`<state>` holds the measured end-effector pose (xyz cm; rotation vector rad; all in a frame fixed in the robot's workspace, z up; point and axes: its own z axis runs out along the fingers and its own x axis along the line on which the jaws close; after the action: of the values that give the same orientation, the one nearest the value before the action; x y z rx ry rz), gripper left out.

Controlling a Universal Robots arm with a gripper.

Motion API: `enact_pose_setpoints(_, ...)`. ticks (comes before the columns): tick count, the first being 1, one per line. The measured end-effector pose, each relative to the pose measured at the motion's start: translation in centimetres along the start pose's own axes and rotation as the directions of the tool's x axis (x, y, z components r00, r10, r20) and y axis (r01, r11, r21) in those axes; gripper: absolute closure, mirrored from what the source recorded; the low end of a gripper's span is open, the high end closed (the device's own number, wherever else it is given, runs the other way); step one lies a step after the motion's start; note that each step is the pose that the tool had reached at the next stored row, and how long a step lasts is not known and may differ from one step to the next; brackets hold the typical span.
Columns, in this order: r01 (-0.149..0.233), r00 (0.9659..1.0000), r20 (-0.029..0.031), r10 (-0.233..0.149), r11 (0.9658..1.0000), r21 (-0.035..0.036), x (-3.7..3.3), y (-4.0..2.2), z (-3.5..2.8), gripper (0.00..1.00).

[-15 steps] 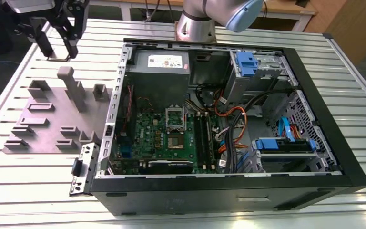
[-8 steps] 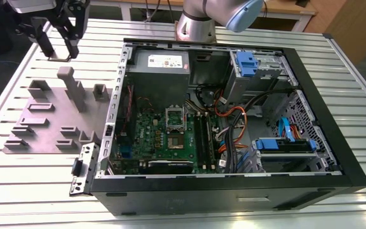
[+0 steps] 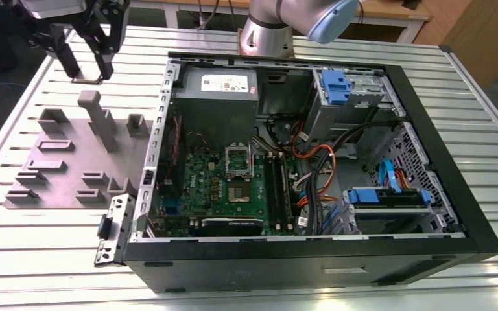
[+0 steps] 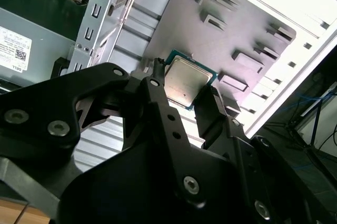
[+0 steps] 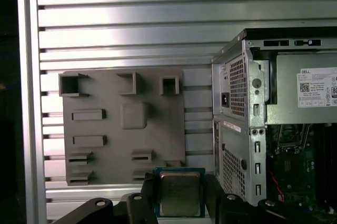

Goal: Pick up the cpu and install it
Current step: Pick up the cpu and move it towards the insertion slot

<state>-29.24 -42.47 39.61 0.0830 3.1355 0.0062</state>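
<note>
— Now, jaws clamped on the cpu: one chip, pinched by its edges between both fingers!
— And the gripper?
— Pointing down, raised over the worktop corner at the exterior view's left, beyond one grey tray; one open computer case sits alongside.

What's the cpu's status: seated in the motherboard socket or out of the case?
Out. The cpu sits clamped between the fingers of the gripper, beside the grey tray, outside the computer case.
</note>
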Motion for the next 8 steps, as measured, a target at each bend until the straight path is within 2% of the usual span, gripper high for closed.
enact_pose_setpoints(8, 0.000, 1.0000, 0.0000, 0.000, 1.0000, 0.0000, -1.35, 0.07, 0.03, 0.53)
